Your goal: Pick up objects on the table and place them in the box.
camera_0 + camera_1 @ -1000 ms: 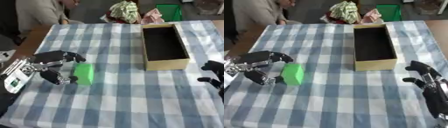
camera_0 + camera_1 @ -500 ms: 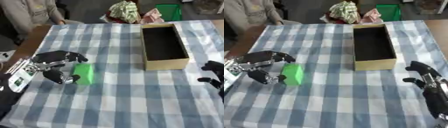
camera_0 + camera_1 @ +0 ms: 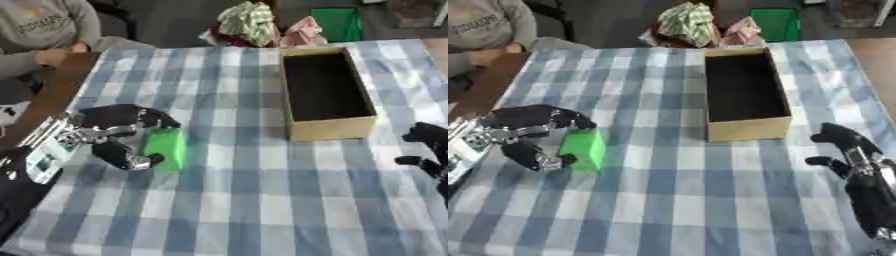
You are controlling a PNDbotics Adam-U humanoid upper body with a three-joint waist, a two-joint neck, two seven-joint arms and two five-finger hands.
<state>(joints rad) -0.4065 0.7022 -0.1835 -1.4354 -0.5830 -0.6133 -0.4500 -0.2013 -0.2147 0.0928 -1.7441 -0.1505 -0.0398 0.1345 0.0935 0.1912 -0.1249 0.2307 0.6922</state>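
Observation:
A green block point(image 3: 166, 148) lies on the checked tablecloth at the left. My left hand point(image 3: 112, 131) reaches in from the left and wraps the block: the fingers point(image 3: 157, 118) curl over its far end and the thumb point(image 3: 140, 161) presses its near left side. An open, empty tan cardboard box point(image 3: 332, 128) with a dark inside stands right of centre. Near the right edge, apart from the box, rests my right hand point(image 3: 849, 149), its fingers relaxed and holding nothing.
Beyond the table's far edge sit crumpled patterned and pink bundles point(image 3: 249, 21) and a green bin point(image 3: 338, 22). A person in grey point(image 3: 39, 30) sits at the far left corner. Bare wood point(image 3: 48, 100) shows along the table's left edge.
My left hand has drawn in closer round the green block. The block, the box and my right hand stay where they were.

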